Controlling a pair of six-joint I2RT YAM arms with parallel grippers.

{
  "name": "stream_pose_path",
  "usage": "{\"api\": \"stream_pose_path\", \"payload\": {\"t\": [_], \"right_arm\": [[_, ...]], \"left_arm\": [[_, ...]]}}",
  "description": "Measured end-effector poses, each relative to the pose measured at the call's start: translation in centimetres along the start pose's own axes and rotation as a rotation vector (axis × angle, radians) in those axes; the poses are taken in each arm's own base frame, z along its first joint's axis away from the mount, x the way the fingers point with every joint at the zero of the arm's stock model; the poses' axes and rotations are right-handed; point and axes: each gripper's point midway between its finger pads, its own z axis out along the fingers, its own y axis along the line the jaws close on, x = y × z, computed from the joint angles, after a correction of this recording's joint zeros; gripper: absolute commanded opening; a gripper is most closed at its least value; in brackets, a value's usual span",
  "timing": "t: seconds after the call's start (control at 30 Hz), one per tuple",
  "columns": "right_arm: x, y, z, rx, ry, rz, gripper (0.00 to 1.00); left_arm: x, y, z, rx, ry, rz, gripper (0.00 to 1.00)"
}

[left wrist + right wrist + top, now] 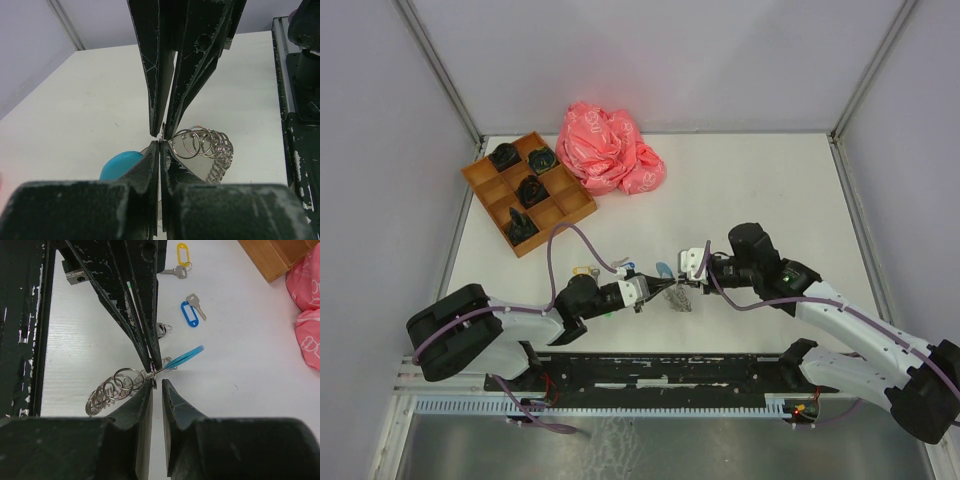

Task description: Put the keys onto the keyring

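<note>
Left tool [160, 146] clenched on keyring [107, 390]; right tool [156, 386] opposite, tip-to-tip, jaws narrowly apart, grip unclear.

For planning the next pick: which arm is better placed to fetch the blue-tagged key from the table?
Probably the left. The left claw is shut on the keyring but about to let go. The right claw stands slightly open, about to take the keyring, with the blue-tagged key in its camera's view.

Bright, even overhead light casts soft shadows; wrist views blur their dark near foreground.
</note>
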Motion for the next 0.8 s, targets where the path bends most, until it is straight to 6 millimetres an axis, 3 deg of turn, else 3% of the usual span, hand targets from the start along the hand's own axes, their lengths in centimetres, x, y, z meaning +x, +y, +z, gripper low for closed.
{"api": "stream_pose_path", "payload": {"t": [0.2,0.37,0.8], "right_arm": [[0.2,0.1,0.2,-0.011,0.004,0.004,0.10],[0.3,0.2,0.2,-0.013,0.006,-0.005,0.02],[0.4,-0.4,-0.9,0.027,0.037,-0.101,0.01]], "left_arm": [[0.0,-0.2,0.0,0.012,0.001,-0.001,0.04],[0.0,-0.3,-0.1,0.014,0.010,-0.004,0.14],[-1.1,0.6,-2.5,-0.062,0.084,-0.089,0.40]]}}
